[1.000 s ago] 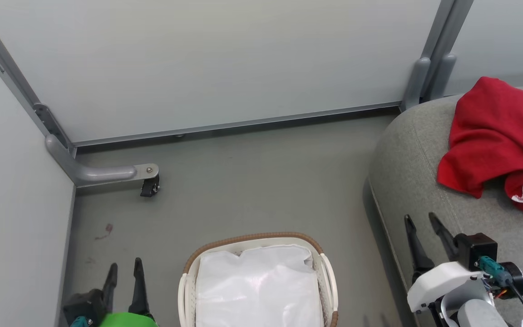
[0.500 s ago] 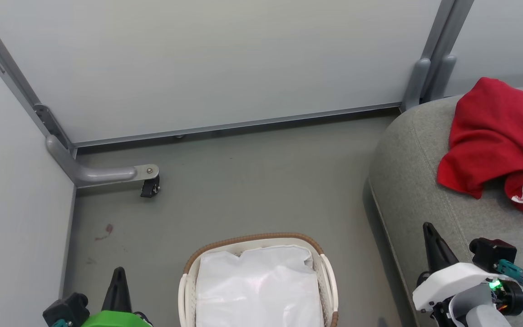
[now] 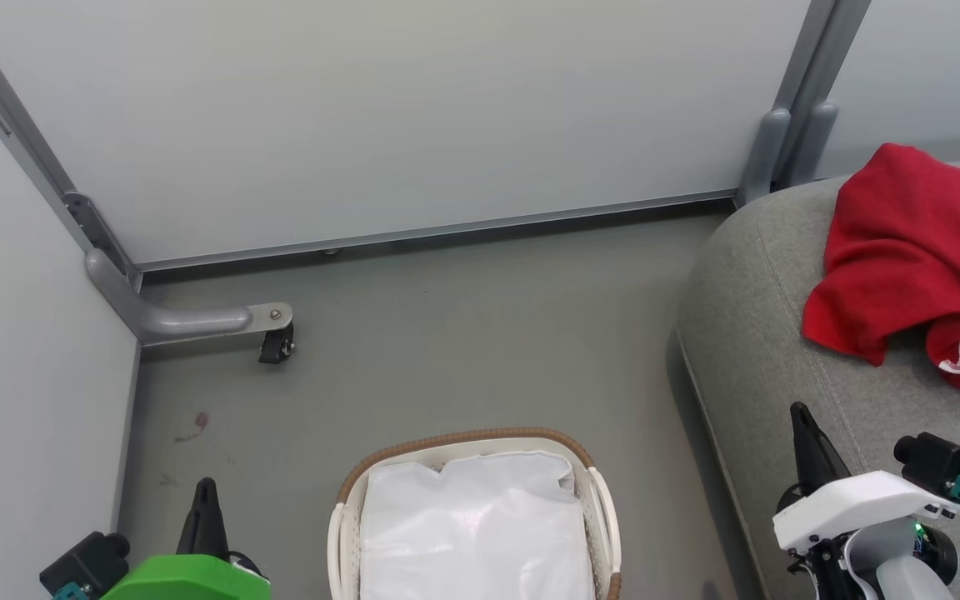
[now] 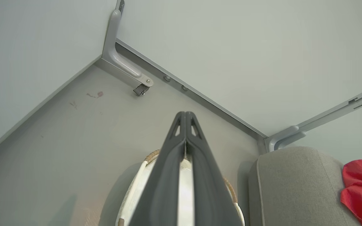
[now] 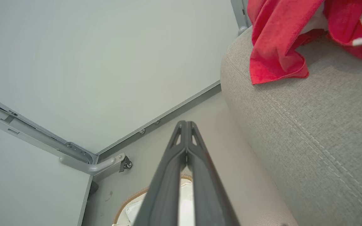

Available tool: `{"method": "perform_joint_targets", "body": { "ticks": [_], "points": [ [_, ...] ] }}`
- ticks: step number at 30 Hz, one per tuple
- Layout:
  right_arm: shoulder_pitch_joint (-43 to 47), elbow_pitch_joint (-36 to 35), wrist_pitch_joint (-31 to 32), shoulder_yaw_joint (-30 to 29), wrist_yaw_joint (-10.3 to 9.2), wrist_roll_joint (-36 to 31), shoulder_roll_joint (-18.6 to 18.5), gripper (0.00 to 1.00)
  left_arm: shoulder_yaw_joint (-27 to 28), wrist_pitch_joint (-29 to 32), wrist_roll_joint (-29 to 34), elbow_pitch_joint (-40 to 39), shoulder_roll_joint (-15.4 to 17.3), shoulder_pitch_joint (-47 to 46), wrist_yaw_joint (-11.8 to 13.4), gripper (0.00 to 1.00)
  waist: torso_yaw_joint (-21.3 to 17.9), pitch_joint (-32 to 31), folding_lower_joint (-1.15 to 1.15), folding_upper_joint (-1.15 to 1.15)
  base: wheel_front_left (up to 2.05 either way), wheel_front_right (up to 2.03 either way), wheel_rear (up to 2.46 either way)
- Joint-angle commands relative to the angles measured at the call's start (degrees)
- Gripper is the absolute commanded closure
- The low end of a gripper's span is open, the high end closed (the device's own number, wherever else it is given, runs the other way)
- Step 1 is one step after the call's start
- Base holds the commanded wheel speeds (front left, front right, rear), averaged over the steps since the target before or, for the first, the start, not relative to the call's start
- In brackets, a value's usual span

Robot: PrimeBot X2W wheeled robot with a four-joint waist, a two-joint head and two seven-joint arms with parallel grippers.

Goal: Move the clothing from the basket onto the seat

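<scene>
- Pale grey partition walls (image 3: 447, 108) stand well ahead of both grippers' tips and meet in a corner ahead of the left gripper (image 3: 206, 485) and to its left
- Grey floor (image 3: 463, 333) lies below the left gripper and runs from it across to the seat
- The seat (image 3: 767, 333), a grey cushion with a rounded edge and stitched seams, lies under the right gripper (image 3: 798, 410) and reaches on ahead of it and to its right
- The clothing (image 3: 905, 242) lies crumpled on the seat, ahead of the right gripper's tips and to their right, well apart from them; a bit of white trim shows on its right side
- The basket (image 3: 472, 438) stands on the floor between the two grippers, to the right of the left one and to the left of the right one, touching neither
- A white liner (image 3: 472, 533) fills the basket's inside, with no red cloth in it
- Both grippers point away from the robot with their dark fingers pressed together, tips meeting, and nothing is held between them
- A grey metal foot (image 3: 197, 319) with a small black caster (image 3: 276, 343) sits ahead of the left gripper, by the corner
- A small reddish mark (image 3: 197, 422) stains the floor just ahead of the left gripper's tips
</scene>
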Motion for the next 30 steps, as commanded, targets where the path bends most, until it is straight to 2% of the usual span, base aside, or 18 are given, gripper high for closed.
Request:
{"method": "perform_joint_targets", "body": {
  "ticks": [1, 30],
  "points": [
    [-0.33, -1.25, 0.50, -0.27, -0.02, 2.40, -0.37, 1.00, 0.40, 0.53, -2.10, -1.19, 0.21, -1.77, -0.33, 1.00, 0.01, -0.02, 0.00, 0.00, 0.00, 0.00, 0.00],
    [0.11, -4.19, 6.08, -1.81, -0.03, 24.28, -0.57, 1.00, 3.05, 6.09, -21.36, -3.90, 0.33, -3.65, -1.50, 1.00, 0.10, -0.33, 0.00, 0.00, 0.00, 0.00, 0.00]
  ]
}}
